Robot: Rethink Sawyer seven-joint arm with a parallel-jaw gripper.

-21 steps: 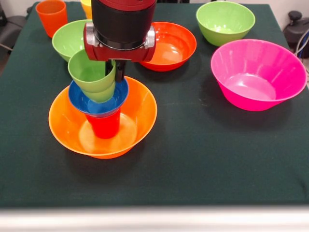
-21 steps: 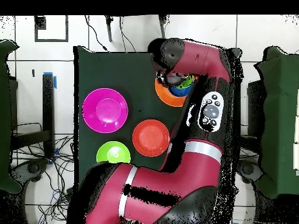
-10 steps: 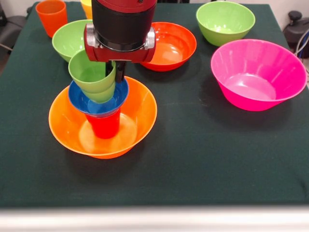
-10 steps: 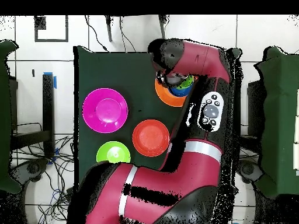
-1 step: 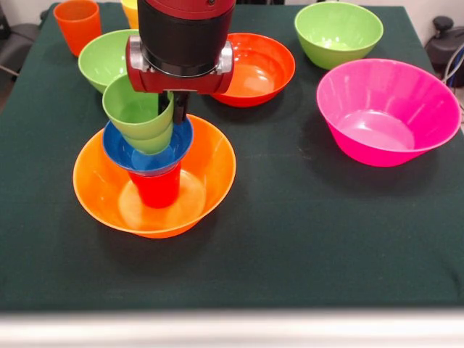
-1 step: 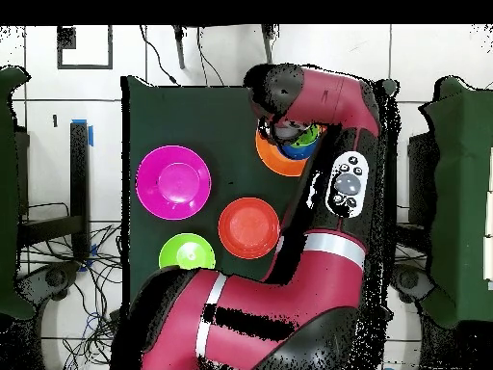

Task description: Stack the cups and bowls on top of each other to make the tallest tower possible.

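From where I stood, an orange cup (image 5: 77,25) waited unused at the tabletop's (image 5: 290,232) left; then the tower (image 5: 151,156) in the large orange bowl (image 5: 203,181): red cup, blue bowl, green cups; whether the gripper (image 5: 177,109) was clenched on the top cup's rim, I couldn't tell; the pink bowl (image 5: 388,109) remained unstacked.

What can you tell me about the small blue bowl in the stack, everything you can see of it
The small blue bowl is round, glossy, plastic-looking and upright. It rests on the red cup, which stands inside the large orange bowl. Light green cups sit nested in it, tilted. The overhead view shows only a blue sliver beside the arm.
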